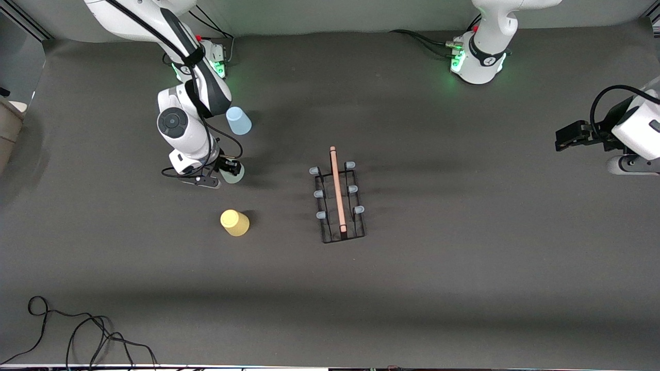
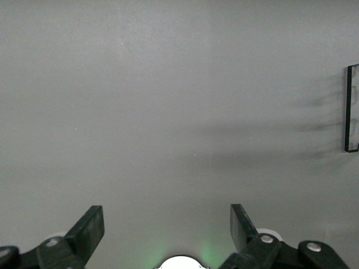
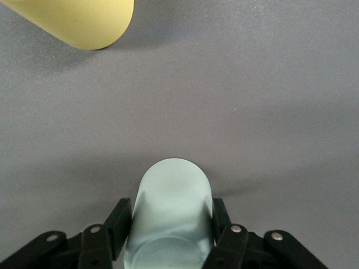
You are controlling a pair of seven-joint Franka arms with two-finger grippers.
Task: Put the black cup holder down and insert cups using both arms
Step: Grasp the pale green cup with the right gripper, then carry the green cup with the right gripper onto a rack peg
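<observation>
- Right claw (image 1: pixel 231 172) down at bench (image 1: pixel 412 288) level toward right arm's end, clamped on pale grey-green cup (image 1: pixel 234 175); right wrist view confirms fingers (image 3: pixel 120 221) pressed on both sides of cup body.
- Grey-green cup apparently not yet lifted off bench; cannot tell for sure.
- Light blue cup (image 1: pixel 238 121) standing upside down, farther from front camera than the gripped cup, close beside right arm's forearm.
- Yellow cup (image 1: pixel 235 222) upside down, nearer to front camera than the gripped cup, untouched.
- Black cup holder (image 1: pixel 339 203) already set mid-bench, upright, wooden rod handle (image 1: pixel 337 188) on top, six pale blue prong tips all bare. No cup on it.
- Left claw (image 1: pixel 564 138) up in the air over left arm's end of bench, fingers apart, empty; left arm waiting. Edge of holder just visible in left wrist view.
- Step in hand, by my read: holder placement done, first cup grasp just made. Zero of three cups inserted.
- Next move likely: lift straight up, carry over to holder, line cup mouth over a prong on the side facing right arm, lower on. Cup thin and tapered, so could slip or squash in the grip; holder light wire, so a sideways nudge could shift it.
- No brands, labels or readable writing visible anywhere.
</observation>
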